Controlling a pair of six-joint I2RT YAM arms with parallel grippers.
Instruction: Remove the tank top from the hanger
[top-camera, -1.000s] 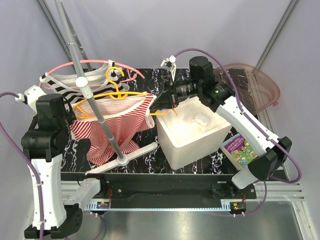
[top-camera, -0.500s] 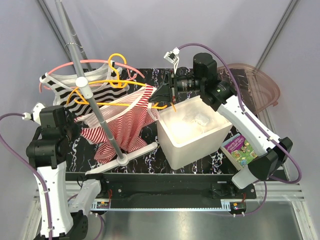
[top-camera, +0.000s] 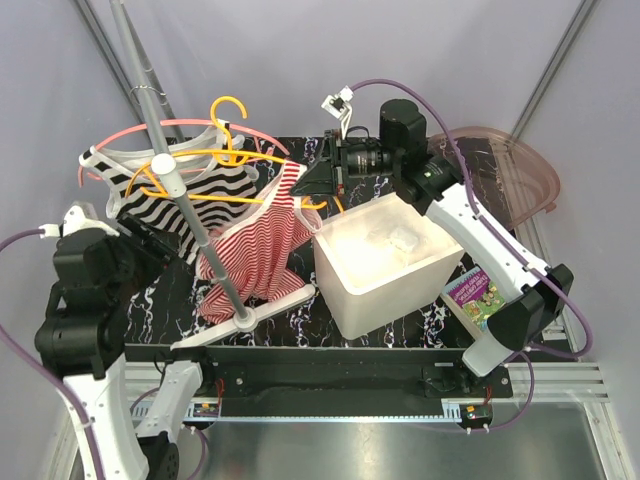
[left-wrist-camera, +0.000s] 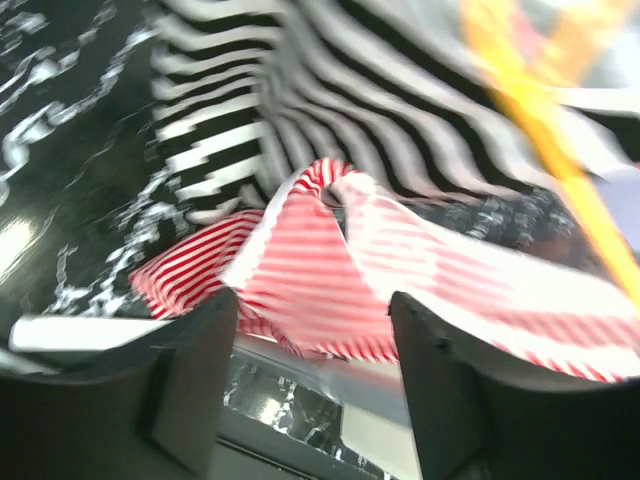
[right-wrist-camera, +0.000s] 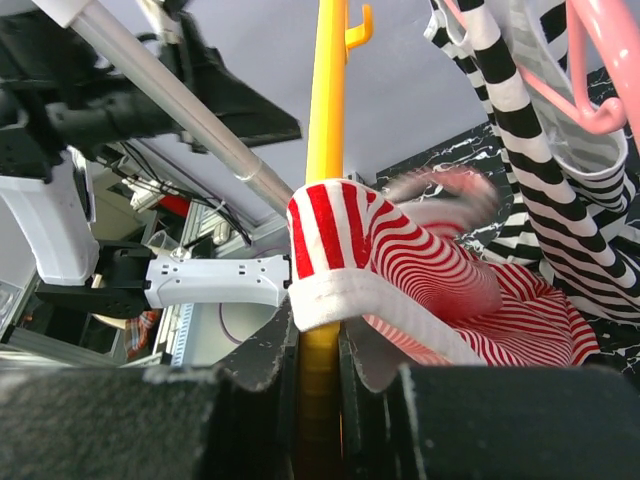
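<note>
The red-and-white striped tank top (top-camera: 255, 250) hangs by one strap from the right end of the yellow hanger (top-camera: 228, 160), sagging down beside the rack pole. My right gripper (top-camera: 318, 190) is shut on that hanger end; in the right wrist view the hanger (right-wrist-camera: 324, 150) runs up from between the jaws (right-wrist-camera: 320, 370), and the tank top's strap (right-wrist-camera: 335, 260) drapes over it just above them. My left gripper (top-camera: 150, 245) stands open at the left, apart from the cloth. In the left wrist view the tank top (left-wrist-camera: 330, 270) lies beyond the open gripper (left-wrist-camera: 315, 380).
A black-and-white striped top (top-camera: 190, 195) hangs on a pink hanger (top-camera: 180, 125) on the same slanted rack pole (top-camera: 190, 220). A white bin (top-camera: 385, 260) stands at centre right, a book (top-camera: 480, 298) beside it, and a pink basket (top-camera: 510, 165) at the back right.
My left gripper has opened, let go of the tank top and moved a little to the right. The freed cloth swung right and now hangs from the hanger end. The right gripper lifted slightly.
</note>
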